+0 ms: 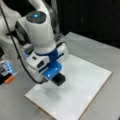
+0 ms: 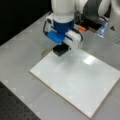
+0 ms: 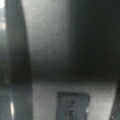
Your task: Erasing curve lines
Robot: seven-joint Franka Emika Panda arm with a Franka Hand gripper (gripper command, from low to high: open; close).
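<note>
- White board [image 1: 82, 85] [image 2: 77, 80] lies flat on the grey table [image 1: 105, 50] [image 2: 22, 50] in both front views.
- Gripper [image 1: 58, 79] [image 2: 60, 50], clamped on a black eraser block [image 1: 59, 80] [image 2: 60, 51], hangs over the board's edge.
- Curve lines: cannot be made out on the board.
- Wrist view: blurred grey and black surfaces, with a dark rectangular patch at the bottom.

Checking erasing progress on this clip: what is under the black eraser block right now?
Under the black eraser block at the claw lies the white board, near its corner. A faint grey smudge shows on the board beside the block in a front view; any curve lines directly beneath are covered.
</note>
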